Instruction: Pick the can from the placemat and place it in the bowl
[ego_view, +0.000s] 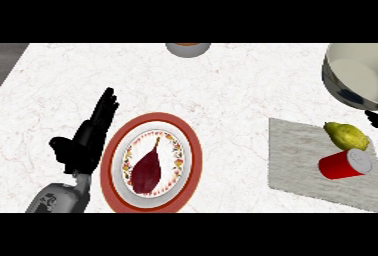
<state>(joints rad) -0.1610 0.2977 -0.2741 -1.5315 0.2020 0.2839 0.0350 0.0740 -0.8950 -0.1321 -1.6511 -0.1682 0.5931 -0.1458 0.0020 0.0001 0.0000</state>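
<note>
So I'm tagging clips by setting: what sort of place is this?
Most likely a kitchen counter: a white marble-look top carries a red-rimmed plate with a dark red vegetable on it, a grey placemat with a red can and a yellow-green pear, and a metal bowl at the right edge.

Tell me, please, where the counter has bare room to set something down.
Bare marble lies between the red-rimmed plate and the grey placemat, and across the middle up to the small grey cup. The right side is crowded: red can, yellow pear, metal bowl.
</note>
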